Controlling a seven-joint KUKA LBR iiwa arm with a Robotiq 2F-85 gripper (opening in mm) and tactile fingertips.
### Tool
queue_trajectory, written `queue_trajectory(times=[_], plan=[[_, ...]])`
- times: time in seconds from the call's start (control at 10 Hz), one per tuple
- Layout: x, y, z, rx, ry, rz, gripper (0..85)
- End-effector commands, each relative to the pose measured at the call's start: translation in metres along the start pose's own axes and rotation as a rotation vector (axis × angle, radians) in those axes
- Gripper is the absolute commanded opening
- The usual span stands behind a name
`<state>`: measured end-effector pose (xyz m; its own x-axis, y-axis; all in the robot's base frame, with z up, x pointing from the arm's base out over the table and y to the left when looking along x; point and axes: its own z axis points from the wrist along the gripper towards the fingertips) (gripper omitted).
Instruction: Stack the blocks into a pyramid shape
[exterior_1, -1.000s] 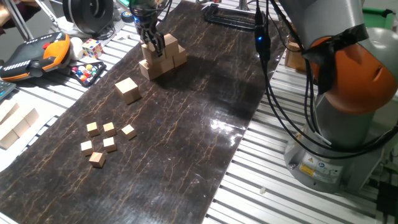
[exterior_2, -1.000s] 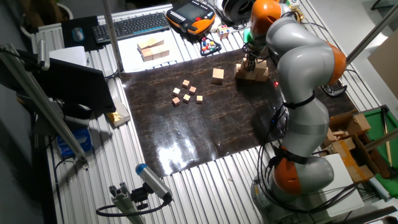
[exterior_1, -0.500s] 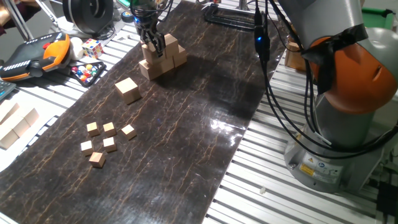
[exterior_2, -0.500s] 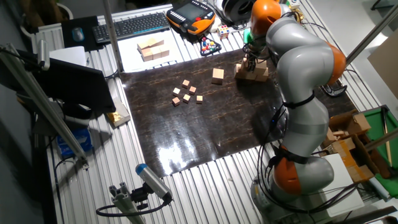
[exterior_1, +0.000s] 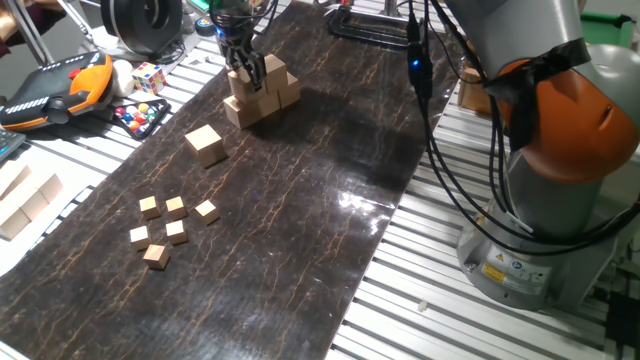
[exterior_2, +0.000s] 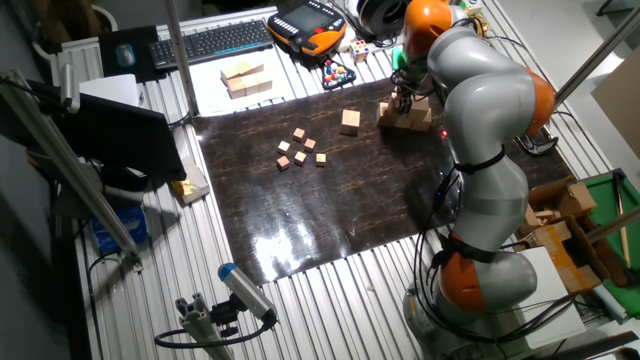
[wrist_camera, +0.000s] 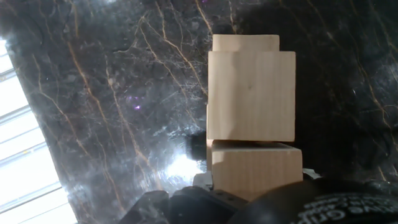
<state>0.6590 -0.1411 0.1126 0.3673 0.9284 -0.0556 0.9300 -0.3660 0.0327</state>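
- Gripper (exterior_1: 245, 68): at the stack's (exterior_1: 262, 92) second tier, fingers straddling a block (wrist_camera: 252, 174); holding it.
- Loose block (exterior_1: 205, 144): apart, on the mat (exterior_1: 330, 200).

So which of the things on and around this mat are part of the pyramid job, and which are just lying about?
Part of the job:
- stacked blocks, with the gripper at them
- lone big block

Just lying about:
- six small cubes
- puzzle cube
- pale blocks off the mat
- orange pendant
- keyboard
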Motion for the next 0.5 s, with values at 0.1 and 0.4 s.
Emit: queue_trajectory(times=[0.1, 0.4], plan=[[-0.0008, 0.0004, 0.0008, 0.001, 0.001, -0.002, 0.7], [-0.0030, 0.0020, 0.0025, -0.001, 0.001, -0.010, 0.7]])
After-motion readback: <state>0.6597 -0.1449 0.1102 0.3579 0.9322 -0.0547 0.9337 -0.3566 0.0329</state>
